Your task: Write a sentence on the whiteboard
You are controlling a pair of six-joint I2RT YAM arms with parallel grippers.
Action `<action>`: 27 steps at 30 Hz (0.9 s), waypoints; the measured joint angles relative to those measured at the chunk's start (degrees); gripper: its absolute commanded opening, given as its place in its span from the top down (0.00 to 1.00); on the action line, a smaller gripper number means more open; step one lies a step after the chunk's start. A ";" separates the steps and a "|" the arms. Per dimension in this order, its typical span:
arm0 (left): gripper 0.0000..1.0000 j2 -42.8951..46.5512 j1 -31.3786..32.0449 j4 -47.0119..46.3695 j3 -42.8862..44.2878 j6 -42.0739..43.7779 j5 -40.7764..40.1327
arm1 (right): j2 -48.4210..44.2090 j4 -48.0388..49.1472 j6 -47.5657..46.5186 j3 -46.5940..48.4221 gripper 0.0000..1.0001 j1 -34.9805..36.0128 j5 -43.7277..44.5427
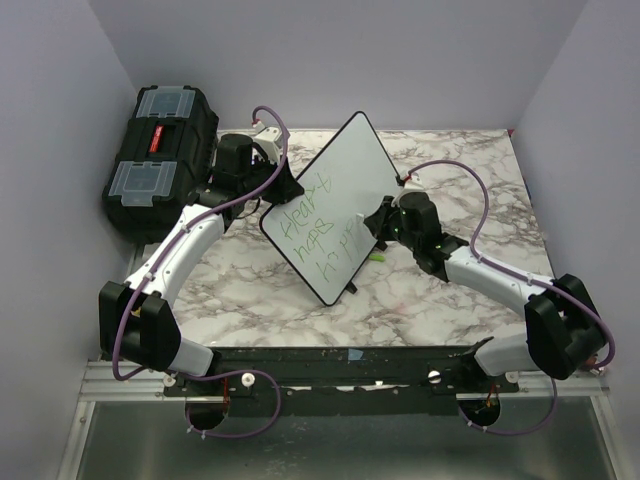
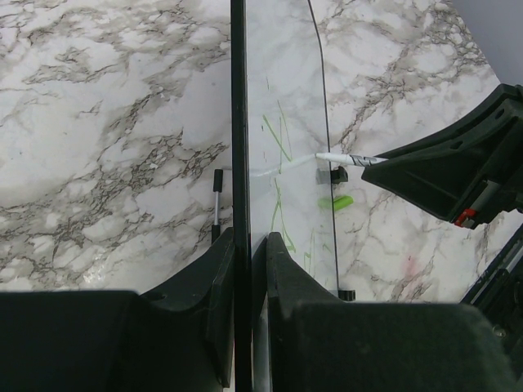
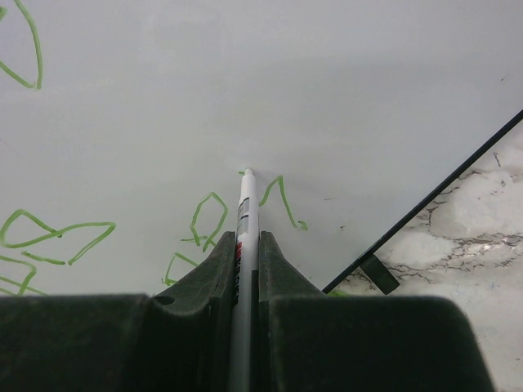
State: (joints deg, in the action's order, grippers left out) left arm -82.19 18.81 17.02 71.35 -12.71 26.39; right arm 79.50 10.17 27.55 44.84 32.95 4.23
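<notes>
Looks down from above on a marble table [image 1: 250, 290] walled in pale lilac, with a black toolbox [image 1: 160, 160] at the far left. Finds the whiteboard [image 1: 345, 165] mid-table, lifted at a slant, one corner pointing to the near side, with the sentence [image 1: 318, 225] in green across its lower half. Places the left gripper [image 1: 285, 190] at the board's left edge and the right gripper [image 1: 368, 225] against its face, with a green cap [image 1: 378, 257] lying on the marble just beside.

From the left wrist: sees the board edge-on, pinched between both fingers, and a white marker [image 2: 343, 158] touching its face.

From the right wrist: shows both fingers pressed tight on the marker's barrel, tip on the white surface among green strokes, with the board's black edge and marble at lower right.
</notes>
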 measured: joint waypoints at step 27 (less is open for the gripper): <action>1.00 0.50 0.00 0.72 0.00 0.74 -0.26 | -1.92 -0.72 0.52 -0.02 0.99 -4.00 -0.59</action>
State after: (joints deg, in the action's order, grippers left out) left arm -81.69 18.81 17.74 71.35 -11.97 26.13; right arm 77.58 9.45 28.08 44.82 28.95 3.64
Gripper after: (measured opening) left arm 0.164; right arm 0.131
